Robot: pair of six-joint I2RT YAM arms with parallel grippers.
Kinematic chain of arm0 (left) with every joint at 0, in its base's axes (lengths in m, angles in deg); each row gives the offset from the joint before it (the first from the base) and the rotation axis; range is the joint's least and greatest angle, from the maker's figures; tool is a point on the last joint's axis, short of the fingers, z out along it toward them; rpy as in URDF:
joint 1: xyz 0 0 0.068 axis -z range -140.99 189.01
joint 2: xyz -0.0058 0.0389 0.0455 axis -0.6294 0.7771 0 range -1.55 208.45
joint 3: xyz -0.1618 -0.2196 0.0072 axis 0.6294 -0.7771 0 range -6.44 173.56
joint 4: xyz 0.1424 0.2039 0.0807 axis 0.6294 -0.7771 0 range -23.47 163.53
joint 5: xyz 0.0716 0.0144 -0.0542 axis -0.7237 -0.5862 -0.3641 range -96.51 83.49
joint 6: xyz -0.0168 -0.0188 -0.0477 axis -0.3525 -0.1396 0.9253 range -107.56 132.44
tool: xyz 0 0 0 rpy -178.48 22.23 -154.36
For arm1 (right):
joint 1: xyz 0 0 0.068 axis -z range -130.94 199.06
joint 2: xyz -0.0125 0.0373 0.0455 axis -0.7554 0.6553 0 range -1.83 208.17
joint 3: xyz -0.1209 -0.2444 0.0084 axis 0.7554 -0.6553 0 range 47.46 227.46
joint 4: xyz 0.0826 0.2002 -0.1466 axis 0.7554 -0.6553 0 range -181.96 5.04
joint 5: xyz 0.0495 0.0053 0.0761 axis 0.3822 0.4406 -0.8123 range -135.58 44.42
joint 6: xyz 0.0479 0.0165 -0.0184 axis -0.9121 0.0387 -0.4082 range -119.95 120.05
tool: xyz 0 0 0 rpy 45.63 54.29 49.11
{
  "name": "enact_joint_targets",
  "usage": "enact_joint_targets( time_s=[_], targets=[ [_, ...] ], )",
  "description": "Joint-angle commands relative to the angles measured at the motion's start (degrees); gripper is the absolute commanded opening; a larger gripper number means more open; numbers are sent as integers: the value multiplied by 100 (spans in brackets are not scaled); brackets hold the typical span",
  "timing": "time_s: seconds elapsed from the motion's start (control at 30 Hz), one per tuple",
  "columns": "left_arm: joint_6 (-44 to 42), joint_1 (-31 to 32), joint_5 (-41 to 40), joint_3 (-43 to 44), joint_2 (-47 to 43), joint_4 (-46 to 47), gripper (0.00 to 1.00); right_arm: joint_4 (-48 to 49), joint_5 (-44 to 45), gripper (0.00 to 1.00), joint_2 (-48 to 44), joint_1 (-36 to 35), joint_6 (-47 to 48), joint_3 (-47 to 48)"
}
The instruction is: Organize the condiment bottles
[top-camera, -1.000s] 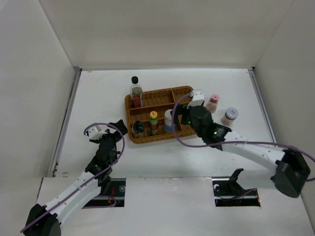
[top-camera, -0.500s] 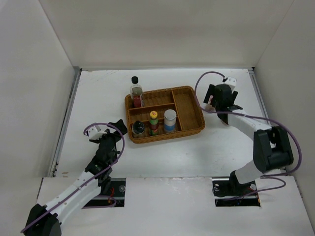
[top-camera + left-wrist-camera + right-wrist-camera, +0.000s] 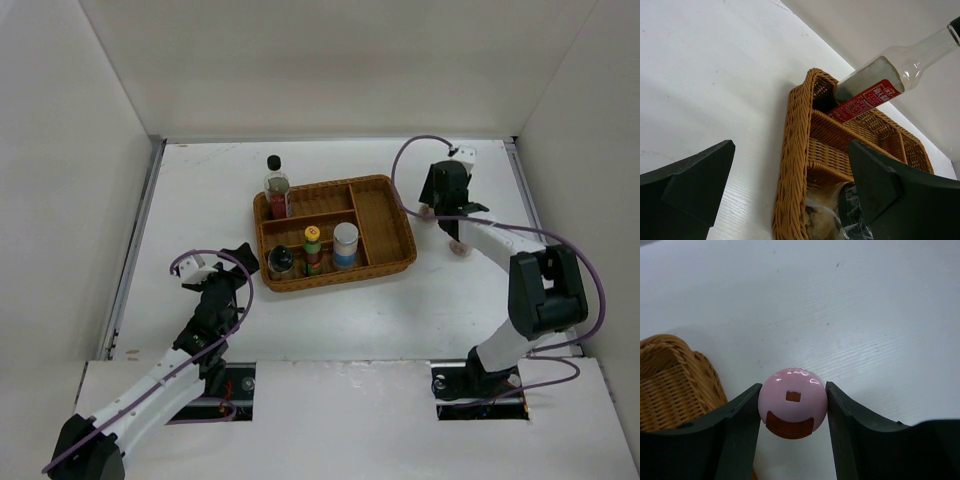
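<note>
The pink-capped bottle is found at the centre of the right wrist view. Its cap is pinched between both fingers of the right gripper, just right of the wicker tray. In the top view, the short black-capped bottle, the green-yellow-capped bottle and the white-capped bottle are lined along the tray's lower side. The tall clear bottle is stood at its upper left corner. The left gripper is held wide open, empty, at lower left.

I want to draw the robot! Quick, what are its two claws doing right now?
Left claw: open, holding nothing.
Right claw: closed on the pink-capped bottle.
</note>
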Motion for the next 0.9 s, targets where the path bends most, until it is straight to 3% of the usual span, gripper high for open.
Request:
enact_joint_targets(
  time_s=[0.0,0.13,0.3,0.53,0.87],
  targets=[
    [61,-2,48,-50,41,291,100,425,409,45,-759,-290,303,328],
    [61,-29,48,-50,67,326,100,522,515,45,-910,-844,558,679],
    [61,-37,48,-67,-73,282,100,548,182,46,-348,-1257,533,1189],
    [61,-55,57,-58,-46,274,100,364,-135,46,671,-1504,480,1981],
    [61,-72,66,-85,32,326,100,372,-223,47,1560,-1601,348,2157]
  ],
)
